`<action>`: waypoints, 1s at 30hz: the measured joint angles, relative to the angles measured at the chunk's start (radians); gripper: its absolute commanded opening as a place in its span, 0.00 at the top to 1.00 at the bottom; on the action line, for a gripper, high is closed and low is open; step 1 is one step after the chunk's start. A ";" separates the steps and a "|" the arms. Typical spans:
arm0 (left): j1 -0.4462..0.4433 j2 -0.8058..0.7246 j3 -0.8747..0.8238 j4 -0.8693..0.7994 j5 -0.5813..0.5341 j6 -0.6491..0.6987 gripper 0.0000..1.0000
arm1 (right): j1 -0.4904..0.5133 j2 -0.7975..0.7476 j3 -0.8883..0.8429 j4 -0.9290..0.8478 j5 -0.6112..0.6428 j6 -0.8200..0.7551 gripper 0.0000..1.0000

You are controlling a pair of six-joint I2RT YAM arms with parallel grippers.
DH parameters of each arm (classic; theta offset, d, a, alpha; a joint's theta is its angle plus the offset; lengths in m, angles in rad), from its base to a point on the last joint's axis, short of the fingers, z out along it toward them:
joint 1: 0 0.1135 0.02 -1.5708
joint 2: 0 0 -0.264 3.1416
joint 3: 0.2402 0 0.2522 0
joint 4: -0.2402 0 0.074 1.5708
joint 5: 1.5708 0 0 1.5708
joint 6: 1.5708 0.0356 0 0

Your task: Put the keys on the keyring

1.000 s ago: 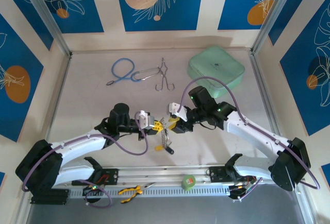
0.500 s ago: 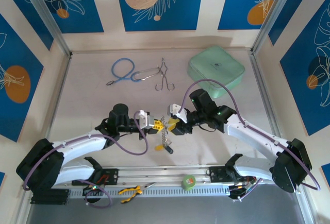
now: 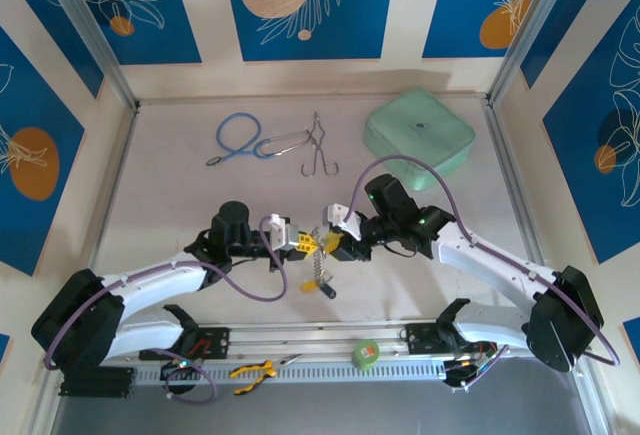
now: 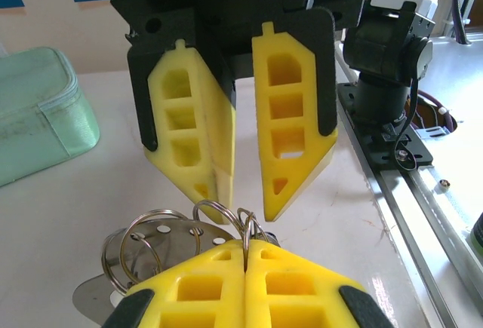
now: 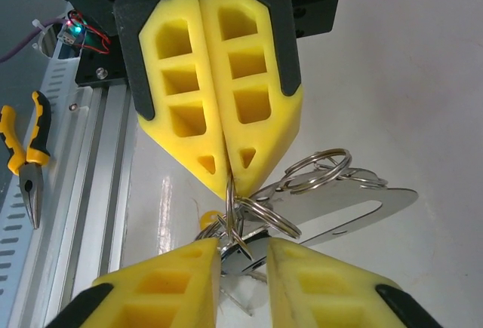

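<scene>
Left wrist view: my left gripper pinches the keyring between both arms, and my right gripper gapes just beyond it. Threading, I judge; next I must catch the dangling key.

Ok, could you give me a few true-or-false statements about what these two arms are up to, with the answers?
1. The left tool is pinched shut on the keyring. True.
2. The right tool is clamped shut as well. False: its fingers stand apart, either side of the rings.
3. The green pouch lies at the far right. True.
4. The yellow-handled pliers lie next to the pouch. False: they are at the near edge, by the arm bases.
</scene>
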 measured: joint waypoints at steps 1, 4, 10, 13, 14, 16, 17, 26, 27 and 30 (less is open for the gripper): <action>0.000 0.000 0.000 0.000 0.000 0.000 1.00 | 0.000 0.003 0.000 0.000 0.000 -0.001 0.83; 0.000 0.000 0.000 0.000 0.000 0.000 1.00 | 0.000 0.005 0.000 -0.001 -0.001 -0.011 0.90; 0.000 0.000 0.000 -0.002 0.000 0.000 1.00 | -0.002 0.005 0.000 -0.016 -0.006 -0.022 1.00; 0.000 -0.002 0.000 -0.002 0.000 0.000 1.00 | -0.006 0.005 0.000 -0.024 -0.007 -0.021 1.00; 0.000 -0.003 0.000 -0.002 0.000 0.000 1.00 | -0.007 0.005 0.000 -0.027 -0.006 -0.021 1.00; 0.000 -0.008 0.000 -0.002 0.000 0.000 1.00 | -0.009 0.010 0.000 -0.031 -0.004 -0.021 1.00; 0.000 -0.009 0.000 -0.001 0.000 0.000 1.00 | -0.009 0.017 0.000 -0.032 -0.003 -0.021 1.00; 0.000 -0.010 -0.010 0.013 0.000 0.000 1.00 | -0.007 0.051 -0.001 -0.008 -0.015 -0.001 0.81; 0.000 -0.010 -0.013 0.019 0.000 0.000 1.00 | -0.007 0.042 -0.006 0.004 -0.016 0.002 0.80; 0.000 -0.006 -0.019 0.036 0.000 -0.008 1.00 | -0.009 0.008 -0.027 0.027 -0.023 0.002 0.79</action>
